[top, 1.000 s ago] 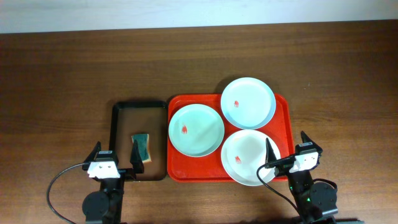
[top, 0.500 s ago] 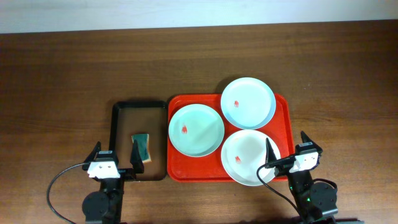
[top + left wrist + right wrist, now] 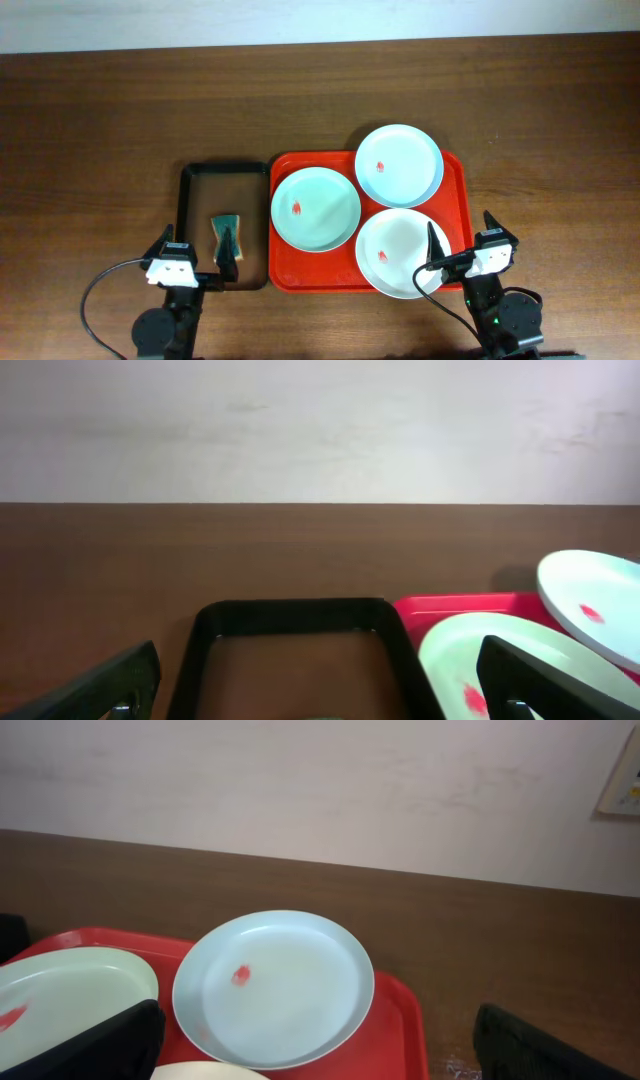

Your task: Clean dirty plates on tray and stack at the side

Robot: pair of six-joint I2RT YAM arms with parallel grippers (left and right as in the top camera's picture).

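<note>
Left pincer (image 3: 196,250) released, right pincer (image 3: 462,240) released, three smeared plates (image 3: 316,208) on red tray (image 3: 456,172)

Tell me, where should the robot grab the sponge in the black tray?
Probably from straight above, pinching the sponge across its narrower width, on its two long sides. It lies flat inside the black tray, whose raised rim would block a sideways reach. The left gripper is nearest.

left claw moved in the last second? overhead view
Yes. The left claw shifted slightly to the right in the image, judged against the black tray. It now overlaps the middle of the sponge, not its left edge.
</note>
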